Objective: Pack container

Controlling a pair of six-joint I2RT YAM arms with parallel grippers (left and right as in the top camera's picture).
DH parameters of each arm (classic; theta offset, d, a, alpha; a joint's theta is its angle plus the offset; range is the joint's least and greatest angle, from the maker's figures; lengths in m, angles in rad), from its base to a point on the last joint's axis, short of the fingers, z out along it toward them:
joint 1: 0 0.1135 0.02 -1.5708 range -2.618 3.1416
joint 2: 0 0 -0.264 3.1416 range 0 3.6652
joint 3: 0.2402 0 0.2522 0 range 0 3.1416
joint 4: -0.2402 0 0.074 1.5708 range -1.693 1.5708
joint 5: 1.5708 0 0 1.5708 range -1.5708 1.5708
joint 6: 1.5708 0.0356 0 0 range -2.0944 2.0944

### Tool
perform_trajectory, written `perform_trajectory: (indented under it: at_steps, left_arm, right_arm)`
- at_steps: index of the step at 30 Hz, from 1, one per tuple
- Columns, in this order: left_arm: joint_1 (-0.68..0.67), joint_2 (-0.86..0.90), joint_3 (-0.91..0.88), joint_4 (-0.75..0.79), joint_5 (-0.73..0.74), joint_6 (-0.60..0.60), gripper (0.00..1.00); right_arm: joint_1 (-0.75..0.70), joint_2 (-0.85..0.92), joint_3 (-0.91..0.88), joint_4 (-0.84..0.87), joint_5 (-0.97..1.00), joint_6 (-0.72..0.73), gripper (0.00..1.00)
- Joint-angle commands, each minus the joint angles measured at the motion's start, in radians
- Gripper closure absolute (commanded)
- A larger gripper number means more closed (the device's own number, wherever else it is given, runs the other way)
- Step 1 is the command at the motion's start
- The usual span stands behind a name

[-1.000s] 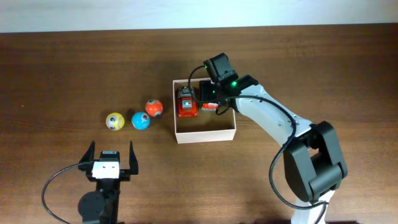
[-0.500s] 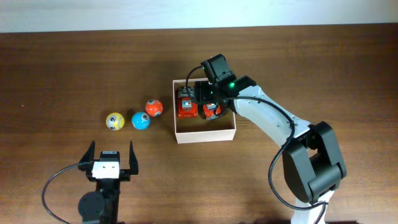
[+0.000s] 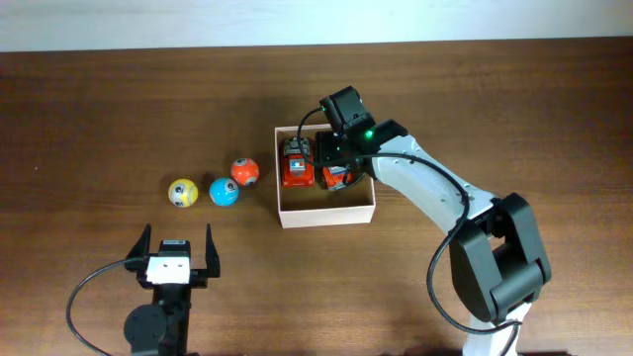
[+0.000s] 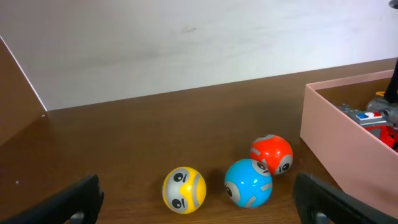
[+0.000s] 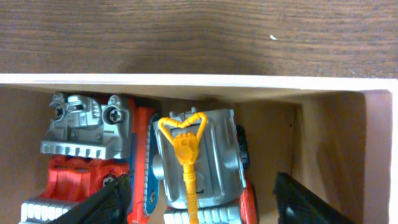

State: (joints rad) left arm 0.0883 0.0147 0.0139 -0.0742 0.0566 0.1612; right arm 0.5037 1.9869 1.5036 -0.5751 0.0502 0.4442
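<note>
Your right end effector (image 3: 333,158) hangs over the far side of the container (image 3: 326,217), and that container sits on the table (image 3: 495,99) a little right of centre, white outside, tan inside. Look at the right wrist view: its fingers (image 5: 106,199) are spread wide, one on each side of the truck with the yellow arm (image 5: 199,155), with a gap showing on both sides, so it has hold of nothing. That truck lies inside the container, up against the far wall. Tight beside it, on its left in that view, lies the grey-and-red truck (image 5: 84,134), and the pair are abreast. Now your left end effector (image 3: 176,240): it's down at the near edge of the table, well apart from the container, fingers wide apart and nothing between them. Ahead of it, left of the container, three balls rest on the table: the yellow ball (image 3: 182,193), the blue ball (image 3: 224,193) just beside it, and the orange ball (image 3: 245,172) nearest the container wall.
</note>
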Motion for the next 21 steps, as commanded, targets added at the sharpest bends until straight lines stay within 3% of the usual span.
perform_trajectory:
  at_steps: [1, 21]
  left_arm:
    - [0.000, -0.008, -0.005, -0.002, 0.008, 0.013, 0.01]
    - [0.000, -0.008, -0.005, -0.002, 0.008, 0.013, 0.01]
  right_arm:
    - [0.006, -0.004, 0.023, 0.003, 0.036, -0.021, 0.36]
    - [0.007, 0.002, 0.019, 0.003, -0.053, -0.014, 0.35]
